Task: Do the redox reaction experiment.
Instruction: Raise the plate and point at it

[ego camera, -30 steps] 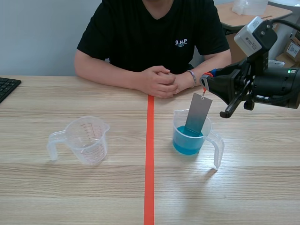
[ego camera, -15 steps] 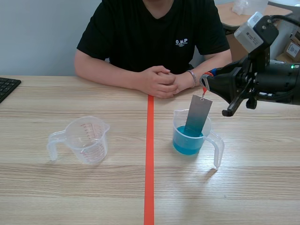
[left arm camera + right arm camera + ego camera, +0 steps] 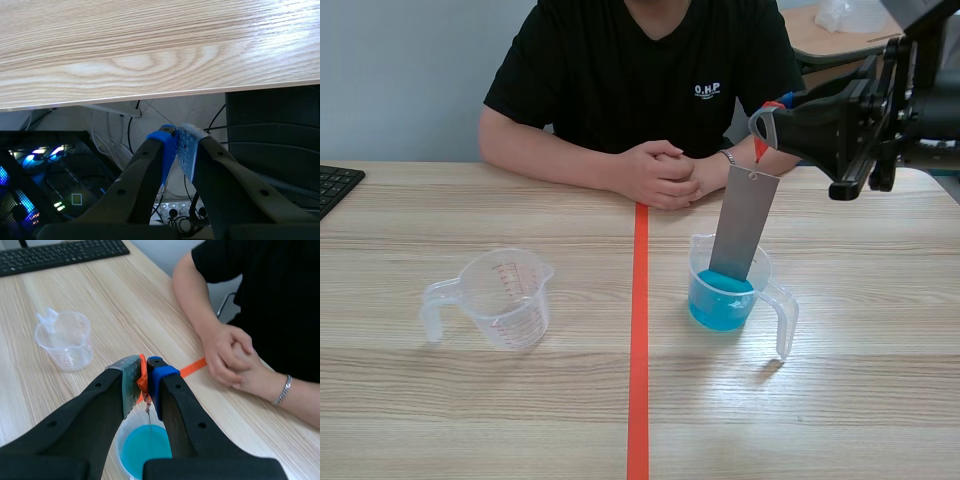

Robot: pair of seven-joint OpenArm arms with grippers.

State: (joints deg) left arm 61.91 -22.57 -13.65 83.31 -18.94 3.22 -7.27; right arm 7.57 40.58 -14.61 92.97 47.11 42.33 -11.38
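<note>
- Metal strip (image 3: 744,222): grey, flat, hanging below the right hand (image 3: 761,126) at a slight tilt. Its lower end is inside the cup, at or just in the blue liquid (image 3: 718,300); the depth cannot be told.
- Orange-red tag (image 3: 143,379): the strip's only support, pinched between the right hand's closed fingertips. Risk: the hold is small and thin, and if it slips the strip would drop and splash.
- Right hand: closed on the tag, holding nothing else, standing above the cup. Risk: the strip hangs free, so a quick sideways move would likely swing it against the cup wall.
- Cup (image 3: 782,318): clear plastic with a handle, upright, directly under the hand. Risk: it looks light, and a strip edge catching the rim could tip or drag it.
- Empty cup (image 3: 505,297): clear and graded, well off to the hand's side across the tape line. Risk: if the strip goes there, a wet strip may drip on the table (image 3: 880,380) during the carry.
- Person's hands (image 3: 665,172): clasped on the table, near the hand and beyond the cup. Risk: splash or contact.
- Left hand (image 3: 176,147): fingers closed together on nothing, below the table's edge, well apart from everything else. No hazard judged.
</note>
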